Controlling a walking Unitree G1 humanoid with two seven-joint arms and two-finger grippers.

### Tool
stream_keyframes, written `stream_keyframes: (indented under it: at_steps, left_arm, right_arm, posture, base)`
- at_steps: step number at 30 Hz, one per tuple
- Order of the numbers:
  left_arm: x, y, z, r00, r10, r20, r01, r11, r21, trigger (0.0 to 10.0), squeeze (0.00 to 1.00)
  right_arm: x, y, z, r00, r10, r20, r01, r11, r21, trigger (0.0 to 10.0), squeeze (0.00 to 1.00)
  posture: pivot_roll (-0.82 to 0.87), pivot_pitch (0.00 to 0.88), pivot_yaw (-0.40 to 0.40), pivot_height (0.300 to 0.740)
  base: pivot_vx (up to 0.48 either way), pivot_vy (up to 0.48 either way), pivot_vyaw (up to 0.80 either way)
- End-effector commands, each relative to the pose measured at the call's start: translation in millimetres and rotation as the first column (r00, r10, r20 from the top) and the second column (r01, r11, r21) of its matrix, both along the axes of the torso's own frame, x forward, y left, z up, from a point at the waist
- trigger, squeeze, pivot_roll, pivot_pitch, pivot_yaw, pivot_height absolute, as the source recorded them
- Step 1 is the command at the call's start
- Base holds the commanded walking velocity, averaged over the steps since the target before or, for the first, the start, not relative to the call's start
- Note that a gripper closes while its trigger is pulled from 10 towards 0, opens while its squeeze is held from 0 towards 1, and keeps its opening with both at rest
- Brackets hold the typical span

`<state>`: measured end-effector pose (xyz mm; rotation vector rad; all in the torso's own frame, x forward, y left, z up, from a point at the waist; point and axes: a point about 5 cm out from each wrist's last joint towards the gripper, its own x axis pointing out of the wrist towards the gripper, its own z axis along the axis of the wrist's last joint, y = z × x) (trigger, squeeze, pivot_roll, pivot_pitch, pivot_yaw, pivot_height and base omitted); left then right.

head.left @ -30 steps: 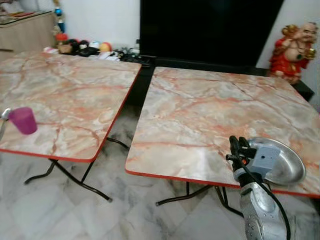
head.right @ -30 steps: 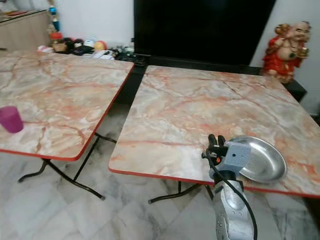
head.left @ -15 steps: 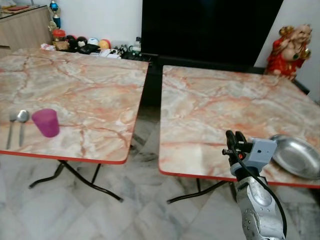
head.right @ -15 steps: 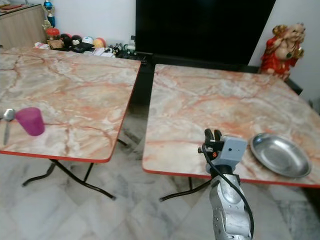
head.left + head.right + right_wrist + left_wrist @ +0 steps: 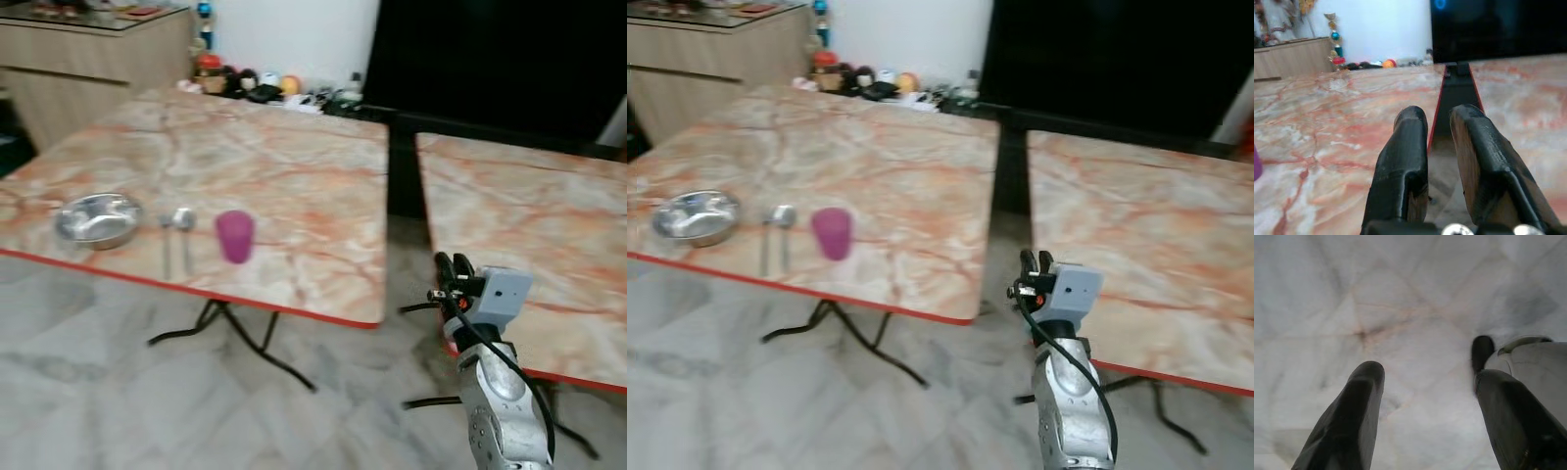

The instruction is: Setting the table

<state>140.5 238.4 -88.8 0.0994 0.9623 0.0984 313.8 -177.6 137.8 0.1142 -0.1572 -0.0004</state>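
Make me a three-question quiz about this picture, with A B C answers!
1. Where is the cup?
A. on the floor
B. on the left table, beside the fork and spoon
C. inside the metal bowl

2. What colour is the cup?
A. purple
B. green
C. yellow

3. What is the right gripper holding?
A. a spoon
B. the bowl
C. nothing

Answers:
1. B, it stands on the marble top just right of the fork and spoon.
2. A, it is clearly purple.
3. C, its black fingers have only a small bare gap between them.
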Motion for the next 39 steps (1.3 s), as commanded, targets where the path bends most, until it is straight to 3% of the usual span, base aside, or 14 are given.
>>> stream_keyframes:
  at_steps: [1, 16, 24, 39]
  left_arm:
    - [-0.9, -1.0, -0.8, 1.0, -0.005, -0.011, 0.005, 1.0, -0.004, 10.0, 0.0]
    - [-4.3, 0.7, -2.1, 1.0, 0.005, -0.029, -0.005, 1.0, 0.0, 10.0, 0.0]
    - [-2.6, -0.3, -1.9, 1.0, -0.005, -0.03, 0.005, 1.0, -0.002, 10.0, 0.0]
    - [-3.9, 4.1, -1.2, 0.998, -0.038, -0.042, 0.038, 0.999, 0.013, 10.0, 0.0]
  right_arm:
    - [-4.0, -12.0, -3.8, 0.999, -0.046, -0.018, 0.046, 0.999, 0.014, 10.0, 0.0]
    - [0.4, -12.6, -0.7, 0.997, -0.078, -0.016, 0.079, 0.995, 0.068, 10.0, 0.0]
    - [0.5, -13.7, -0.6, 0.997, -0.082, -0.016, 0.083, 0.995, 0.063, 10.0, 0.0]
    - [-0.8, -8.8, -0.8, 0.997, -0.078, -0.004, 0.078, 0.995, 0.067, 10.0, 0.0]
  posture:
    - [-0.01, 0.103, -0.066, 0.74]
    - [0.0, 0.102, -0.069, 0.74]
    - [0.0, 0.1, -0.062, 0.74]
    - [0.0, 0.079, -0.037, 0.74]
  base:
    - [0.0, 0.48, 0.0]
    - [0.0, 0.48, 0.0]
    - [0.0, 0.48, -0.44]
    - [0.0, 0.48, 0.0]
